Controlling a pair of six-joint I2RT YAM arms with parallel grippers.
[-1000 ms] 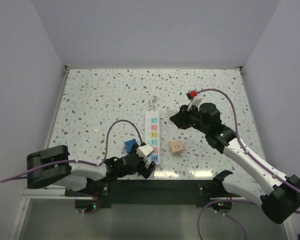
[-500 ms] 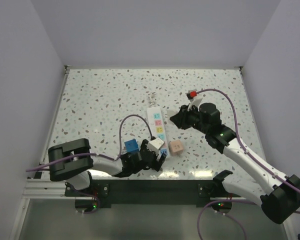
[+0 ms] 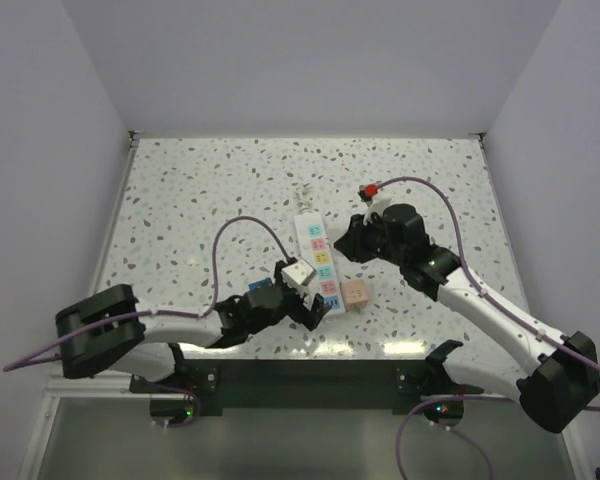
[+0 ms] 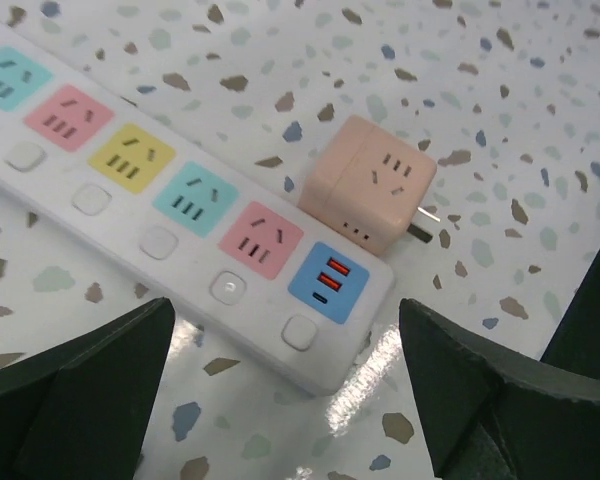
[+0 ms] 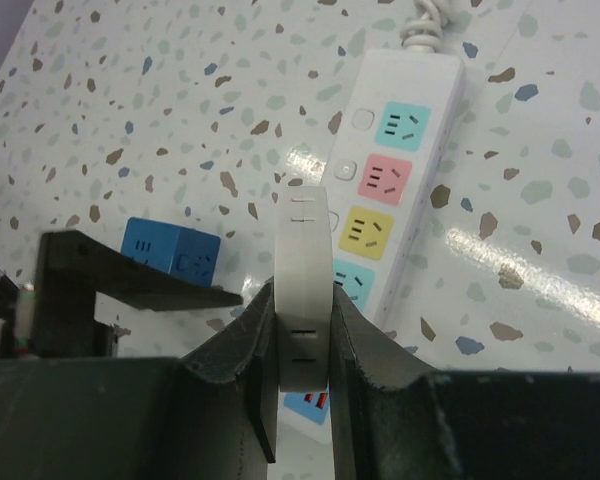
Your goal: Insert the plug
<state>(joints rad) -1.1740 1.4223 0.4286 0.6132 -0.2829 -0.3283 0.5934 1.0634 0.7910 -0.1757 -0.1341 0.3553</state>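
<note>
The white power strip (image 3: 317,262) with coloured sockets lies slanted mid-table; it also shows in the left wrist view (image 4: 180,210) and in the right wrist view (image 5: 395,170). My right gripper (image 5: 304,290) is shut on a white plug block (image 5: 304,230), held just right of the strip's far half; in the top view the right gripper (image 3: 348,240) partly hides the block. My left gripper (image 4: 285,345) is open and empty, its jaws wide on either side of the strip's USB end (image 4: 328,285); in the top view the left gripper (image 3: 318,303) is at the strip's near end.
A peach cube plug (image 3: 355,295) lies on its side against the right of the strip's near end, also in the left wrist view (image 4: 370,185). A blue cube plug (image 5: 170,252) sits left of the strip, mostly hidden under my left arm (image 3: 240,315) in the top view.
The strip's near end has swung right, towards the peach cube. My left gripper has moved forward to the strip's near end. My right gripper has barely moved.
</note>
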